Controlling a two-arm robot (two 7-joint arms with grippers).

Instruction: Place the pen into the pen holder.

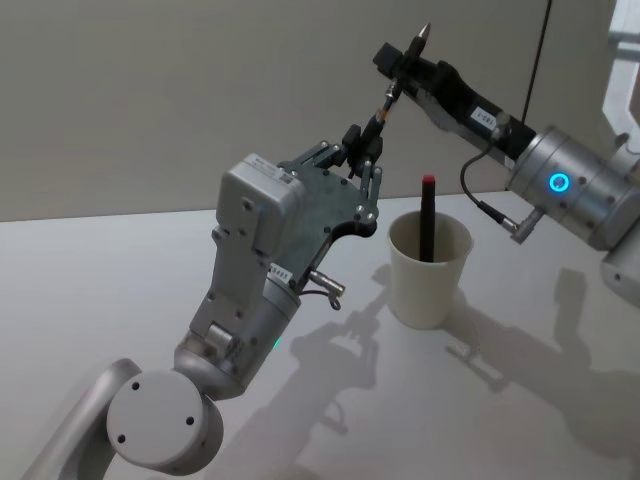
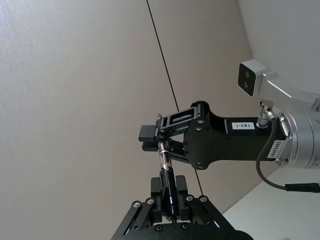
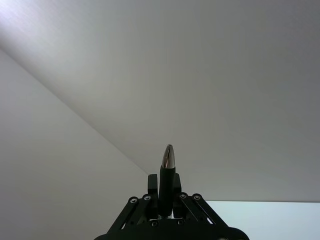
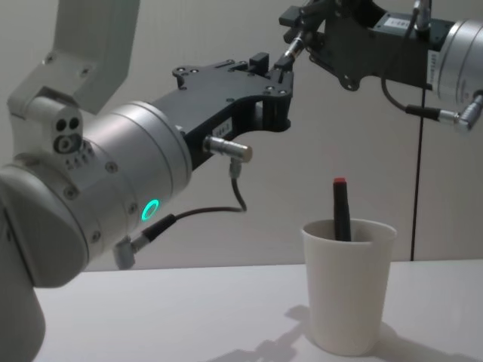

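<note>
Both pincers, left [image 1: 362, 150] and right [image 1: 400, 68], grip one pen [image 1: 392, 92] tilted tip-up above the pen holder [image 1: 428, 270]

A white label [image 2: 241, 126] on the black body of my right tool [image 2: 159, 142] is showing "183-1". A second white sticker [image 2: 274, 147] near its wrist is carrying a number too small for me to be reading. Other labels are staying illegible.
</note>
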